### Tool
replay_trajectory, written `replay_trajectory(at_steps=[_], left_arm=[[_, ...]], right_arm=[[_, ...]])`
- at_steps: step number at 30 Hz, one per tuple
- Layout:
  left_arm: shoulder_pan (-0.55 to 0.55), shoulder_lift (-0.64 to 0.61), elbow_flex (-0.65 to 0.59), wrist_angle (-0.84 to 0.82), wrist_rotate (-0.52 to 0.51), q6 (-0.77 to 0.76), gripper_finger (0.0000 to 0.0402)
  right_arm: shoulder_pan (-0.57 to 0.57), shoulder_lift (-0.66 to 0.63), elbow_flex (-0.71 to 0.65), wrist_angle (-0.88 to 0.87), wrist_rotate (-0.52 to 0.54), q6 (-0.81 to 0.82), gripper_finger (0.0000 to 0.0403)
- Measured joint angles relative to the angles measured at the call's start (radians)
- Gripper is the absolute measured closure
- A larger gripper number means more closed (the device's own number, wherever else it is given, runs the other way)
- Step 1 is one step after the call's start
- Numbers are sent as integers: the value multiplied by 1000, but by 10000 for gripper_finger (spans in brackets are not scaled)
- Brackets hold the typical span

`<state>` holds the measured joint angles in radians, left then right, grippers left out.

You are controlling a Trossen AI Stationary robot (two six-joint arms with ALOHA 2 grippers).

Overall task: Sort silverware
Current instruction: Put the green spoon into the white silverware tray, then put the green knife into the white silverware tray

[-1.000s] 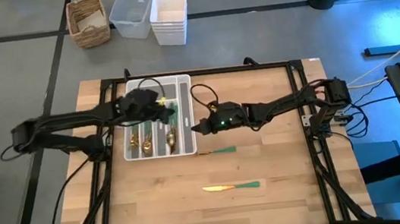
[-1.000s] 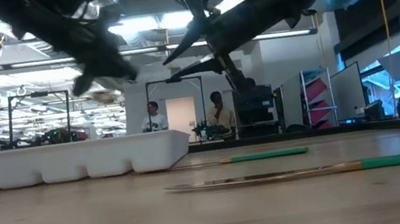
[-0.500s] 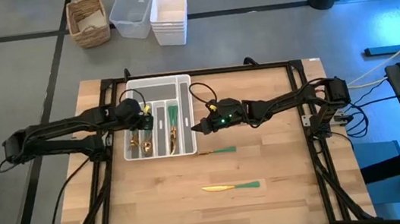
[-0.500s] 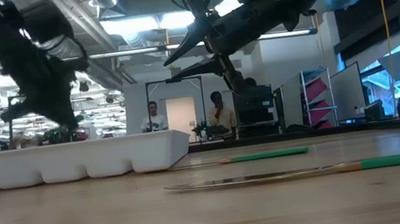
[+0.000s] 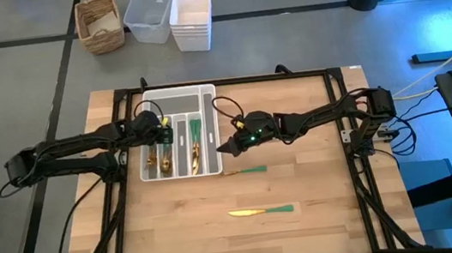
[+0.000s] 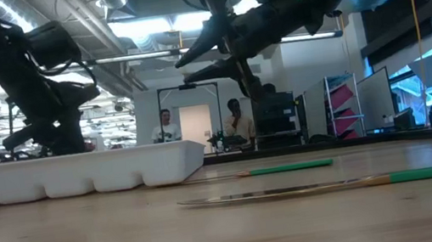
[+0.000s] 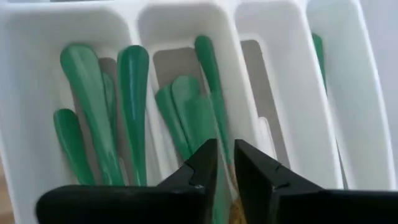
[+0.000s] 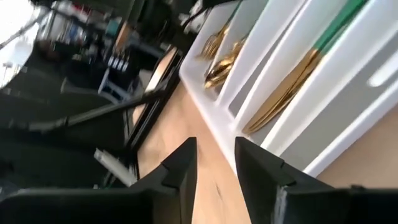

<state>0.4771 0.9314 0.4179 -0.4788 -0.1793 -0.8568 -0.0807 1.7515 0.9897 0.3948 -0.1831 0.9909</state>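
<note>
Since a second ago the left gripper [image 7: 224, 163] has swung back over the tray [image 5: 143, 98], its fingers now slightly parted and empty above green handles. Right gripper [image 5: 227, 147] hovers beside the tray, open, holding nothing; two pieces [image 5: 245, 171] [image 5: 260, 211] lie nearer the table's front. They look light, stiff and slippery, so I would pinch mid-handle.

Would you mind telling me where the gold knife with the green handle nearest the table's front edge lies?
In the high view, the gold, green-handled knife lies alone on the wooden table, in front of the white tray.
</note>
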Motion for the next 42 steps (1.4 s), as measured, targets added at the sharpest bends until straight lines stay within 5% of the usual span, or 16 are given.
replay_trajectory(at_steps=[7,15,22,27,42], left_arm=[[24,-12,10,-4,45,-34,306],[16,-66,90,100,204,-1,310],[-46,-85,92,316,239,29,313],[-79,-85,92,365,239,60,313],[-92,-85,92,355,227,108,314]], right_arm=[[2,0,0,0,-125,-136,292],[10,-73,0,-89,-230,-354,292],[88,-108,0,-429,-17,-585,292],[120,-44,-1,-512,107,-700,292],[121,115,0,-381,91,-869,292]])
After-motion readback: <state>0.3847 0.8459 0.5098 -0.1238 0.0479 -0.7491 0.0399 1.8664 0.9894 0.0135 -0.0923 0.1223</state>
